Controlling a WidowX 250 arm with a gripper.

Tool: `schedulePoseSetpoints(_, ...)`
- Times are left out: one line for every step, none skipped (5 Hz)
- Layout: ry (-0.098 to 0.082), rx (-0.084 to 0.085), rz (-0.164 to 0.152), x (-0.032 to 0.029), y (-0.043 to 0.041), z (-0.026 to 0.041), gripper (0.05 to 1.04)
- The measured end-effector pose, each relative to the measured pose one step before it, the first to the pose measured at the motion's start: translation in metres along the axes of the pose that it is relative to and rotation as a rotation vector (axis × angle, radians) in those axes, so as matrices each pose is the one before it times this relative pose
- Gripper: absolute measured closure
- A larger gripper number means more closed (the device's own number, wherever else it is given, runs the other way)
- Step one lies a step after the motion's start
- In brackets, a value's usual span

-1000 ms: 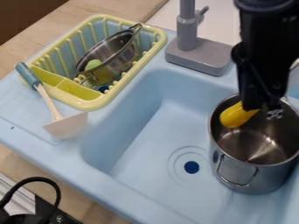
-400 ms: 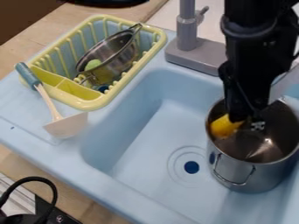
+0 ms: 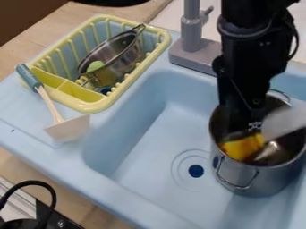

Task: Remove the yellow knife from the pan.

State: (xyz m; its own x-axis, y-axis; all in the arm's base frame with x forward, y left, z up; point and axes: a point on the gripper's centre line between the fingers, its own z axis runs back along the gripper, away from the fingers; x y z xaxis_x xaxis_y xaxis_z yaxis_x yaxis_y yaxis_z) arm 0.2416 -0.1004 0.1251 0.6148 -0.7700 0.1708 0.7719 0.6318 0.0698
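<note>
camera view: fixed | above sink [image 3: 143,143] | slanting down

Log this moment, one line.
claw at knife | yellow handle low inside pot, pale blade slanting up rightward | pot in sink | removal unfinished

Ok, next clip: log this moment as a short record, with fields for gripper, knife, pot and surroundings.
Gripper: pointing down into the pot, right at the knife's handle; hold unclear
Yellow knife: handle low in the pot's mouth, blurred pale blade slanting up to the right
Pot: metal, upright in the blue sink, right side
Drying rack: yellow, holds a metal strainer
Spatula: beside rack
Task status: knife not yet removed
</note>
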Motion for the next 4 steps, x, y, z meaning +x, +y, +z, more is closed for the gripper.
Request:
schedulePoseSetpoints(0.0073, -0.0047, 0.0233, -0.00293, 0.00353, 0.00111, 0.129)
schedulePoseSetpoints(-0.0175, 0.0164, 0.0168, -0.00136, 0.00294, 0.00683, 0.086)
schedulePoseSetpoints(-0.0081, 0.0116, 0.0176, -0.00149, 0.00496, 0.00536, 0.086)
schedulePoseSetpoints(0.0132, 0.0191, 0.0569, -0.00600, 0.01112, 0.00234, 0.086)
